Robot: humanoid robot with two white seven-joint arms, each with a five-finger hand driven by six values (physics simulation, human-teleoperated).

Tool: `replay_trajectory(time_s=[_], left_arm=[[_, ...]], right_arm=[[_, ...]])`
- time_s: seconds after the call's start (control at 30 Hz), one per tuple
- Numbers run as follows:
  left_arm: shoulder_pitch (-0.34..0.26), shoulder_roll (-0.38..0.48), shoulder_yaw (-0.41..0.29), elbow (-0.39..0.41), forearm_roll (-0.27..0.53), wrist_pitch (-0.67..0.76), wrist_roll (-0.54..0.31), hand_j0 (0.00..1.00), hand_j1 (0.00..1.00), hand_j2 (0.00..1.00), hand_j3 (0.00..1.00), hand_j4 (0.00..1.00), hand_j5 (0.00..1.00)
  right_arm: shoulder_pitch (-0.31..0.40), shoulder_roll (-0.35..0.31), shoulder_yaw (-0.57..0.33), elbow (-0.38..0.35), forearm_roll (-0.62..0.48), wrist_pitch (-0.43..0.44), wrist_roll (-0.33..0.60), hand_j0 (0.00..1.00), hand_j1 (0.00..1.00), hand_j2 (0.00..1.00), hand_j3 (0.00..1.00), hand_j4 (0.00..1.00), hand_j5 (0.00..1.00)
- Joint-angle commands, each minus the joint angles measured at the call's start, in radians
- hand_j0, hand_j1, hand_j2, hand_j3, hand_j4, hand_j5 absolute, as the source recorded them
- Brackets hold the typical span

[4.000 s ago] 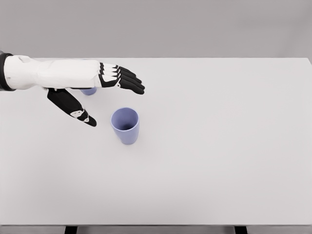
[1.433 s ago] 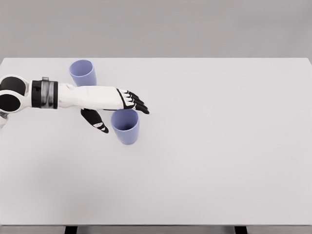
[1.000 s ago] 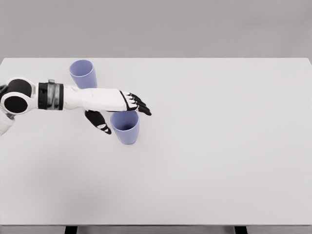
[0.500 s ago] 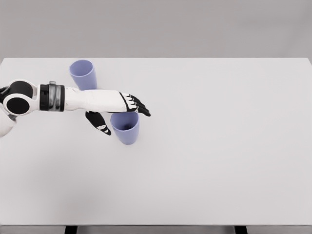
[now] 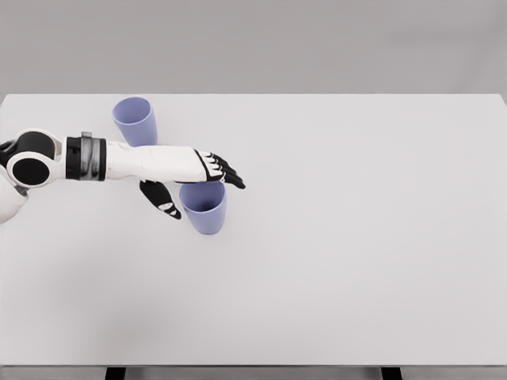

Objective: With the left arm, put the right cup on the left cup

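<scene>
right cup (image 5: 204,208) between left hand (image 5: 190,180) fingers

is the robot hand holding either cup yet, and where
Nothing is held. The left robot hand is open around the right cup, fingers past its far rim, thumb on its left, not closed. The left cup stands apart.

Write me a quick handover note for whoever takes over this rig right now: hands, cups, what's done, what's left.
Left hand: open, fingers along the far side of the right cup's rim, thumb on its left side; no closed grasp visible.
Right hand: not in view.
Right cup: upright on the table, near the middle left.
Left cup: upright near the table's far left edge, apart from the arm.
Done: the hand is positioned around the right cup.
Left: close the hand on it, lift it, carry it to the left cup, set it on top.
</scene>
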Motion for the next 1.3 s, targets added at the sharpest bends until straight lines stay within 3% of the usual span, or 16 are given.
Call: replay_trajectory(time_s=[0.0,0.4,0.53,0.63,0.7,0.93,1.13,1.27], left_arm=[[0.0,0.0,0.002,0.002,-0.02,0.002,0.0,1.0,1.0,1.0,1.0,1.0,1.0],[0.009,-0.02,0.003,0.002,-0.032,0.002,0.0,1.0,1.0,1.0,1.0,1.0,1.0],[0.015,-0.019,0.003,0.003,-0.032,0.002,0.0,0.92,0.92,0.92,0.92,0.92,0.92],[0.017,-0.017,0.003,0.005,-0.029,0.002,0.0,0.7,0.7,0.7,0.7,0.7,0.7],[0.017,-0.014,0.003,0.005,-0.026,0.002,0.002,0.62,0.62,0.62,0.62,0.62,0.62],[0.018,-0.008,0.025,0.008,-0.017,0.002,0.002,0.6,0.6,0.6,0.6,0.6,0.6],[0.015,0.001,0.023,-0.018,0.042,0.002,0.0,0.55,0.55,0.55,0.55,0.55,0.55],[-0.012,0.106,0.025,-0.07,0.115,0.002,-0.001,0.56,0.56,0.56,0.56,0.56,0.56]], right_arm=[[0.0,0.0,0.0,-0.001,0.002,-0.001,0.0,1.0,1.0,1.0,1.0,1.0,1.0],[0.0,0.0,0.0,0.0,0.0,-0.001,0.0,1.0,1.0,1.0,1.0,1.0,1.0],[0.0,0.0,0.0,0.0,0.002,-0.001,0.0,1.0,1.0,1.0,1.0,1.0,1.0],[0.0,0.0,0.0,-0.001,0.002,-0.001,0.0,1.0,1.0,1.0,1.0,1.0,1.0],[0.0,0.0,0.0,0.0,0.002,0.001,0.0,1.0,1.0,1.0,1.0,1.0,1.0],[0.0,0.0,0.0,0.0,0.0,-0.001,0.0,1.0,1.0,1.0,1.0,1.0,1.0],[0.0,0.0,0.0,0.0,0.002,-0.001,0.0,1.0,1.0,1.0,1.0,1.0,1.0],[0.0,0.0,0.0,0.0,0.0,-0.001,0.0,1.0,1.0,1.0,1.0,1.0,1.0]])
